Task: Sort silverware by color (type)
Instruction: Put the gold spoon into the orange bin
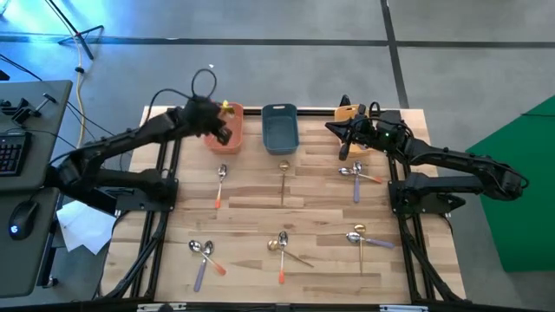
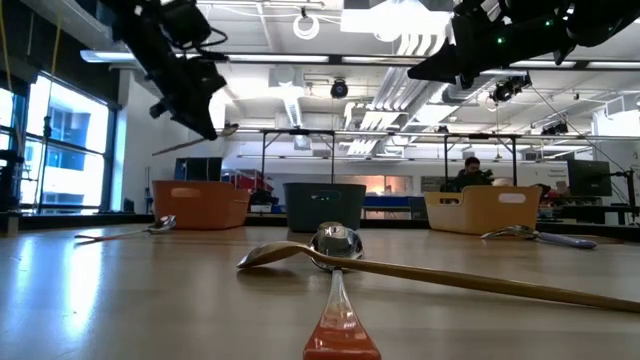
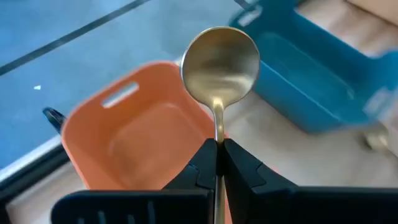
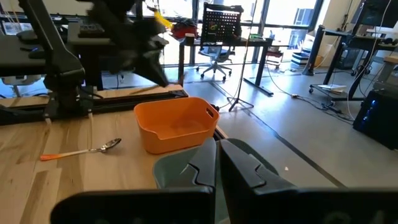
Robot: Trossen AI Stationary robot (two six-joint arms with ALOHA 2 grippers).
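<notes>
My left gripper (image 3: 217, 149) hangs over the orange tray (image 3: 134, 140) at the table's far edge, shut on a spoon whose pale metal bowl (image 3: 221, 62) sticks out ahead of the fingers. The low view shows this spoon (image 2: 180, 143) in the air, its handle trailing behind the gripper (image 2: 208, 122). My right gripper (image 4: 217, 158) is shut on nothing and hovers to the right of the slate-blue tray (image 1: 280, 127). A yellow tray (image 1: 349, 112) stands partly behind the right arm. Several other spoons lie flat on the wooden table (image 1: 286, 204). My left gripper pinches the spoon's thin neck just below the bowl (image 3: 217, 132) between its two fingers. The fingers slant down toward the far edge and lie along the spoon, with the handle running back between them. The spoon is lifted clear, its bowl over the orange tray.
Loose spoons lie singly at the middle (image 1: 220, 184) (image 1: 284, 178), in a pair at the right (image 1: 354, 173), and in three small heaps near the front edge (image 1: 202, 253) (image 1: 281, 248) (image 1: 361, 237). An orange-handled spoon (image 2: 338, 300) lies close to the low camera.
</notes>
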